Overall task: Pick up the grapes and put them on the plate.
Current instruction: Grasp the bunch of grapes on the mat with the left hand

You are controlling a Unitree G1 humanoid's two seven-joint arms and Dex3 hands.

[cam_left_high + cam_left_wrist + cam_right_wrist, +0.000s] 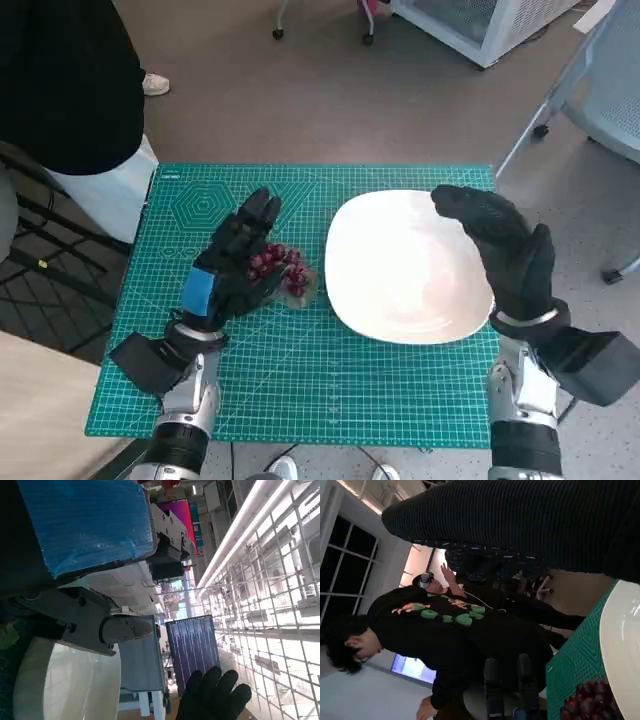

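Note:
A bunch of dark red grapes [282, 268] lies on the green mat, just left of the white plate [400, 215]. My left hand [232, 268] hovers above the bunch's left side, its fingers [258, 212] stretched past the grapes and apart; nothing shows it gripping them. My gloved right hand [505, 250] hovers over the plate's right rim with its fingers spread and nothing in it. In the right wrist view the grapes [587, 702] sit beside the plate [622, 645], with the left hand's fingers [492, 680] behind them. The left wrist view shows the plate [65, 680] and the right hand [212, 697], not the grapes.
The green cutting mat [300, 380] covers the small table. A person in black [60, 80] sits at the table's far left corner. Chair legs on castors [540, 128] stand at the far right. People in black [450, 625] show in the right wrist view.

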